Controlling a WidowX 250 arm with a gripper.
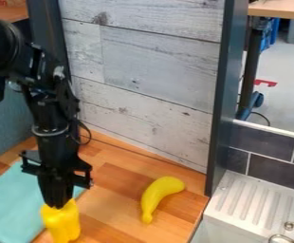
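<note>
Yellow, blocky, pepper-like toy [62, 223] extends lengthwise below your fingers [58, 203], pinched at its top, its long axis nearly matching theirs, by the flat teal cloth's [10, 205] edge on the wooden counter [110, 200].

Open passage lies over the bare orange-brown wooden counter [108, 209] between a bright yellow object [62, 225] on the left and a curved yellow toy banana [157, 197]. An upright panel of pale grey wooden planks [150, 71] blocks the back. A tall dark grey post [224, 104] bars the right, before the white ribbed sink ledge [257, 199].
</note>
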